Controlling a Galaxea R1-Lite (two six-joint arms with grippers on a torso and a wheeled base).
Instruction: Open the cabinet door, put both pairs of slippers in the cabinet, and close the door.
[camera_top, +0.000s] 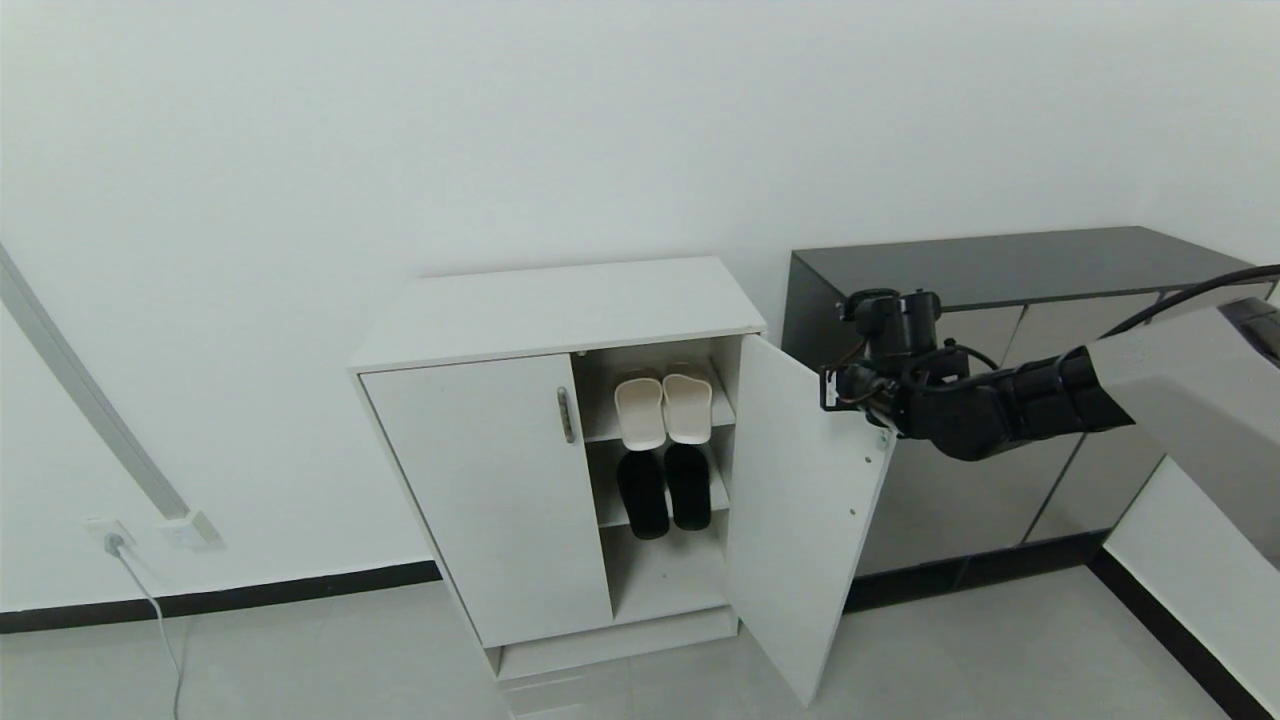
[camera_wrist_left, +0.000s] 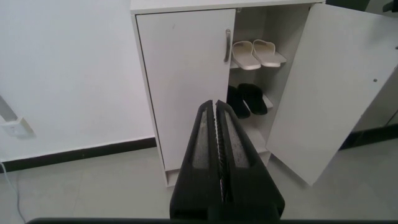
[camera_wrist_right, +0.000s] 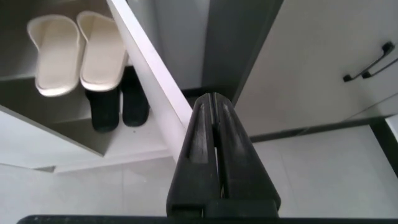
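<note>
The white cabinet (camera_top: 560, 310) stands against the wall with its left door (camera_wrist_left: 186, 81) closed and its right door (camera_top: 800, 500) swung open. White slippers (camera_top: 663, 405) lie on the upper shelf and black slippers (camera_top: 665, 490) on the shelf below. My right gripper (camera_top: 835, 390) is shut and empty, at the outer face of the open door near its top free corner. In the right wrist view this gripper (camera_wrist_right: 213, 98) sits just beside the door's edge (camera_wrist_right: 155, 71). My left gripper (camera_wrist_left: 215, 106) is shut and empty, held back from the cabinet front.
A grey sideboard with a dark top (camera_top: 1000, 270) stands right of the cabinet, close behind the open door. A wall socket with a cable (camera_top: 110, 540) is at the left. Tiled floor (camera_top: 300, 650) lies before the cabinet.
</note>
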